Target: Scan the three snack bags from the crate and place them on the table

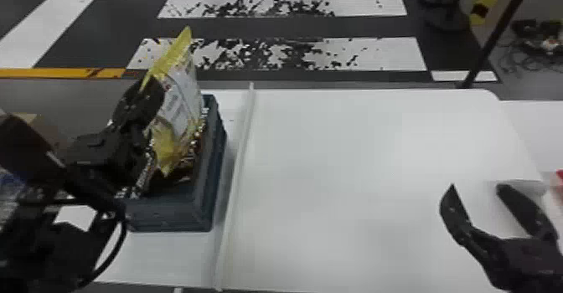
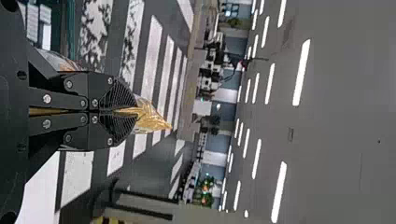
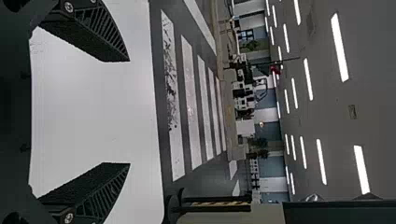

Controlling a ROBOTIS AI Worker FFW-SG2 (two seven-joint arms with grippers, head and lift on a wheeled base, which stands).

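one yellow-edged snack bag [image 1: 180, 99] hangs from the left gripper [image 2: 136, 112], whose two flat fingers are pinched together on its edge. below and just beside that hand is the crate [image 1: 167, 214], with the bag's lower end over the dark packets [image 1: 169, 183] inside; whether it touches them cannot be told. the step in hand looks to be lifting the bag out for its scan. a straight, unhurried rise would likely serve best, the tail clearing the crate wall before any swing to the right; a swing made too low could snag the film or drag a packet along. to the hand's right, past the raised strip [image 1: 238, 162], the table [image 1: 356, 154] offers landing room. well apart at far right, the right gripper [image 1: 476, 186] waits over the table, fingers spread wide and holding nothing, fit to take a loose edge or steady the bag so a code could lie flat.

glossy, creased film tapers to a yellow peak beyond the left fingertips, around a pale, printed panel. the crate is dark, boxy and rigid-looking, its packets shiny and crumpled; rightward, the strip runs narrow and straight, the tabletop smooth, matte and white with rounded far corners.
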